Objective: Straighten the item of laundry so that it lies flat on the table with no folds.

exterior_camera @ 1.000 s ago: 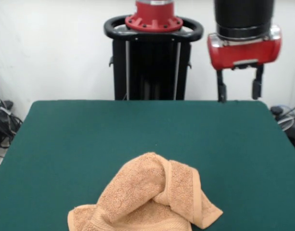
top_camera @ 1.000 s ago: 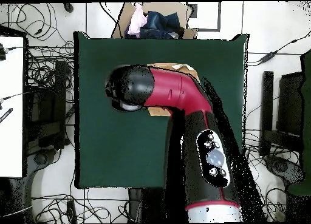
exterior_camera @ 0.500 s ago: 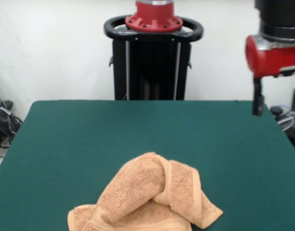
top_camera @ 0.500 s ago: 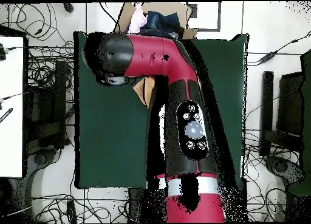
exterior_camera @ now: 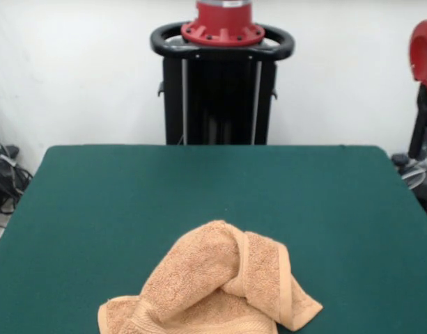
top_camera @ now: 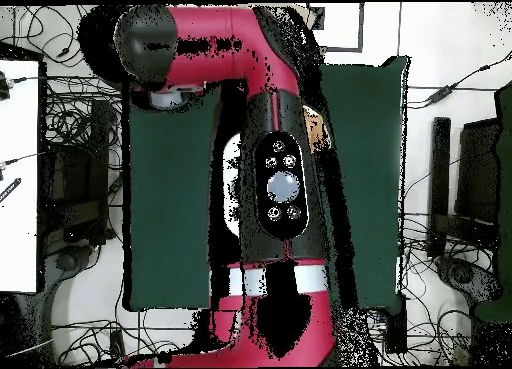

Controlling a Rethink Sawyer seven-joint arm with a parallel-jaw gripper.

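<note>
While the peach terry towel [exterior_camera: 210, 285] is lying bunched and folded at the green table's [exterior_camera: 129, 202] near edge, the gripper [exterior_camera: 422, 125] is being held off beyond the table's corner; its opening cannot be told. A grasp through stacked layers risks dragging folds along.

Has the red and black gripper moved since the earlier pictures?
Yes. In the front view the gripper has gone rightward, away from the black pedestal, and now shows only at the picture's right edge, beyond the green table.
</note>
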